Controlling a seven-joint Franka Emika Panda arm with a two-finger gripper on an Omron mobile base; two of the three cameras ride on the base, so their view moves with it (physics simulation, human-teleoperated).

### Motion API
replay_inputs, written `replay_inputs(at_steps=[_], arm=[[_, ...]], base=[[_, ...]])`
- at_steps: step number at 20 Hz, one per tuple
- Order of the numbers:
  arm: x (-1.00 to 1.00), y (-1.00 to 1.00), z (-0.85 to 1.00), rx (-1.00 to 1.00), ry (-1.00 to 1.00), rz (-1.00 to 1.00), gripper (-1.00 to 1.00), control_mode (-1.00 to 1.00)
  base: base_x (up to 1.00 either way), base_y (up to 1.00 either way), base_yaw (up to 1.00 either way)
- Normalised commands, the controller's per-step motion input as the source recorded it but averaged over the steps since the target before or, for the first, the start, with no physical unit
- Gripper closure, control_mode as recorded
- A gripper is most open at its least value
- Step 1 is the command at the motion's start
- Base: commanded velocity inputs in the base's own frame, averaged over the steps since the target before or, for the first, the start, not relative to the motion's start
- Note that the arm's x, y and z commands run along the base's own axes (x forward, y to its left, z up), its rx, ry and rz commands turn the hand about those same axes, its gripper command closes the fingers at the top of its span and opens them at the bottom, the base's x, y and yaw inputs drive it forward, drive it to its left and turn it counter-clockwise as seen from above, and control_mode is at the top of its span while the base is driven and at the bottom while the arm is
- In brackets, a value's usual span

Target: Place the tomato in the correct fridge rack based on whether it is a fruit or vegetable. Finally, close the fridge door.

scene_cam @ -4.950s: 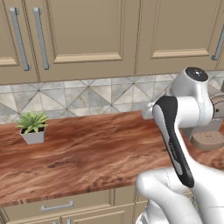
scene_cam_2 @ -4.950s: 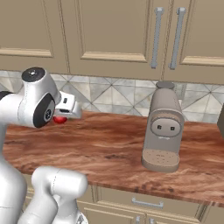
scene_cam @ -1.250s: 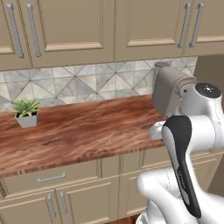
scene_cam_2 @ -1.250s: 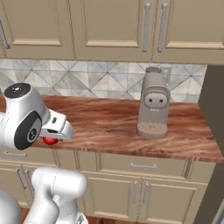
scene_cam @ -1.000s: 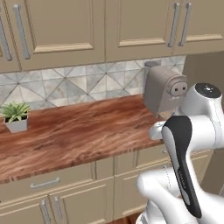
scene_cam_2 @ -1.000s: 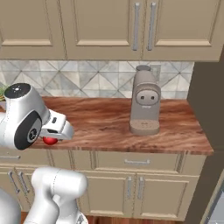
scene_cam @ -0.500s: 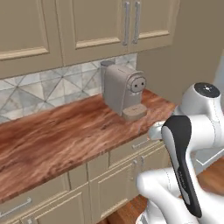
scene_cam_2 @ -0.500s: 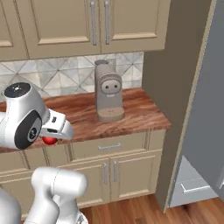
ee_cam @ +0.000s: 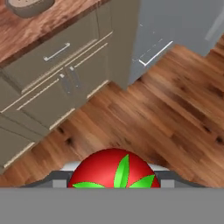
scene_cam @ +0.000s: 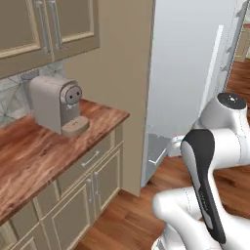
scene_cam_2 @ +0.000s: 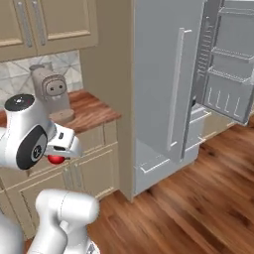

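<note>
The tomato, glossy red with a green stem cap, sits between my fingers at the bottom of the hand view, above wooden floor. In the right base view the tomato hangs under my white hand at the left, with my gripper shut on it. The grey fridge stands ahead to the right, its near door open. Its far door is swung open and shows wire door shelves. The fridge's inner racks are hidden. In the left base view the fridge fills the upper right behind my arm.
A beige coffee machine stands on the wooden counter at the left, above beige base cabinets. A tall beige panel separates counter and fridge. Wooden floor stretches in front of the fridge.
The base has driven and turned right: the counter and coffee machine slid left and the fridge came into view. The tomato stays in my shut gripper.
</note>
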Motion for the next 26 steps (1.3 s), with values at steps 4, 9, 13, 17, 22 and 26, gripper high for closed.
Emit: replay_inputs(at_steps=[4, 9, 13, 17, 22, 26], arm=[[0.0, 0.0, 0.0, 0.0, 0.0, 0.0, 1.0, 1.0], [0.0, 0.0, 0.0, 0.0, 0.0, 0.0, 1.0, 1.0], [0.0, 0.0, 0.0, 0.0, 0.0, 0.0, 1.0, 1.0], [0.0, 0.0, 0.0, 0.0, 0.0, 0.0, 1.0, 1.0], [0.0, 0.0, 0.0, 0.0, 0.0, 0.0, 1.0, 1.0], [0.0, 0.0, 0.0, 0.0, 0.0, 0.0, 1.0, 1.0]], base=[[-0.14, -0.84, -0.63], [0.13, -0.99, -0.56], [0.51, -0.95, -0.51], [0.8, -0.85, -0.43], [1.0, -0.56, -0.19], [1.0, -0.44, -0.01]])
